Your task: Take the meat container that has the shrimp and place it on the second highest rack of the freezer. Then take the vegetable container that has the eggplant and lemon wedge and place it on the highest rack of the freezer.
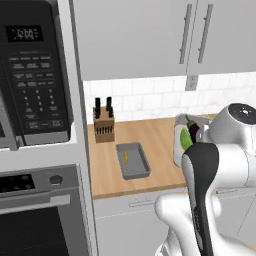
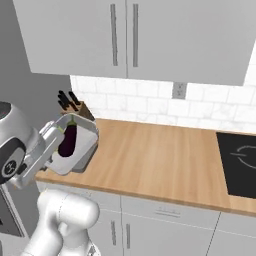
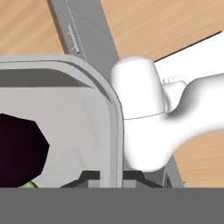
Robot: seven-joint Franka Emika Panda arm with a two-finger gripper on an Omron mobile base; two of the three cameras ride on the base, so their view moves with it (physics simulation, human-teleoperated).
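Near the tabletop's left end, close to the front edge: the meat container [image 1: 133, 160], flat, shrimp [image 1: 126, 158] inside, unheld. Further right, off the tabletop and tipped steeply: the vegetable container [image 2: 75, 145] with eggplant [image 2: 68, 140] and lemon wedge [image 1: 185, 139], hand [image 3: 111, 176] clamped on its rim. Probably stiff and light, with loose contents liable to slide; best gripped at the rim and kept level.

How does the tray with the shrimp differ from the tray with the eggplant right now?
The meat container is dark grey and lies flat on the counter; the vegetable container is paler, tipped and lifted, its rim clamped in the gripper. The first holds one tiny shrimp, the second an eggplant. Both are shallow rectangular trays.
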